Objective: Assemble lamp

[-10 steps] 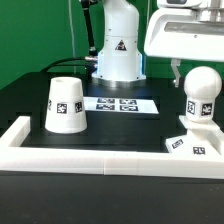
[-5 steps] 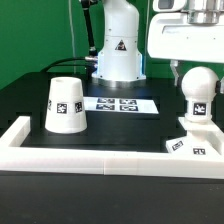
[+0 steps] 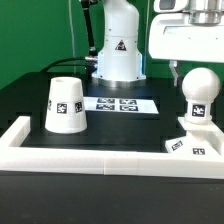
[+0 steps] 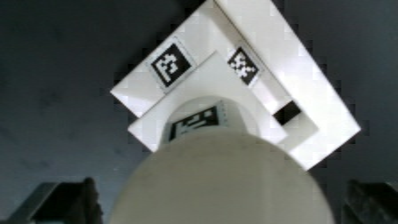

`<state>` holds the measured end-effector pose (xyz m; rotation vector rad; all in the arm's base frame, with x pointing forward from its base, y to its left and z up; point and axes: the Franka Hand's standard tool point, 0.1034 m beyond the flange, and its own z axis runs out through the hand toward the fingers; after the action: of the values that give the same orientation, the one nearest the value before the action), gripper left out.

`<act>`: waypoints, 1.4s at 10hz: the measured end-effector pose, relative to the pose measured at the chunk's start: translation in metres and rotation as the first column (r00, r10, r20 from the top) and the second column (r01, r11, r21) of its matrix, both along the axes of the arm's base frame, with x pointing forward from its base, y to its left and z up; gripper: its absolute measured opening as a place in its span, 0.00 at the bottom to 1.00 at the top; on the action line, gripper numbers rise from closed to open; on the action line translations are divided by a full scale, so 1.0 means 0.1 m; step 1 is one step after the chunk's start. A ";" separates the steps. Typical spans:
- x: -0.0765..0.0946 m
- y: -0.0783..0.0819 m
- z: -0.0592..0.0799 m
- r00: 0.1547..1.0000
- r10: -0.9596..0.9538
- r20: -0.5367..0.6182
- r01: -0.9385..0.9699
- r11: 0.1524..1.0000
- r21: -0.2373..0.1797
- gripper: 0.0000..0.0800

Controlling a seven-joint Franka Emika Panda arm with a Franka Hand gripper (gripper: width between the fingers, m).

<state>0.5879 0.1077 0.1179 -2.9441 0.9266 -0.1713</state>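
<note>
The rounded bulb piece [image 3: 198, 95] stands upright on the small flat square base [image 3: 192, 144] at the exterior view's right. My gripper [image 3: 196, 66] hangs directly above the bulb, open, with one finger [image 3: 175, 72] beside the bulb's top and not touching it. In the wrist view the bulb [image 4: 214, 175] fills the middle, the tagged base [image 4: 222, 75] lies beyond it, and the dark fingers [image 4: 68, 202] stand apart from the bulb on both sides. The tapered shade [image 3: 65, 105] stands alone, wide end down, at the exterior view's left.
The marker board [image 3: 120, 103] lies between the shade and the bulb, in front of the arm's pedestal [image 3: 118, 55]. A white wall [image 3: 90, 153] runs along the table's front and a short piece [image 3: 14, 131] up the exterior view's left.
My gripper has opened a little wider above the bulb. The bulb has turned on its base; the base and shade have not moved.
</note>
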 end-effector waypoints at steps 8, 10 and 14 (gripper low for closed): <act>0.02 0.00 -0.01 0.764 0.646 0.001 -0.642 0.759 -0.104 0.87; 0.02 0.02 -0.03 0.589 0.808 -0.020 -0.801 0.580 -0.147 0.87; 0.05 -0.02 -0.07 0.258 0.962 -0.092 -0.955 0.239 -0.173 0.87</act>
<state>0.5932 0.1059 0.1106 -2.9974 -1.1237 -0.2354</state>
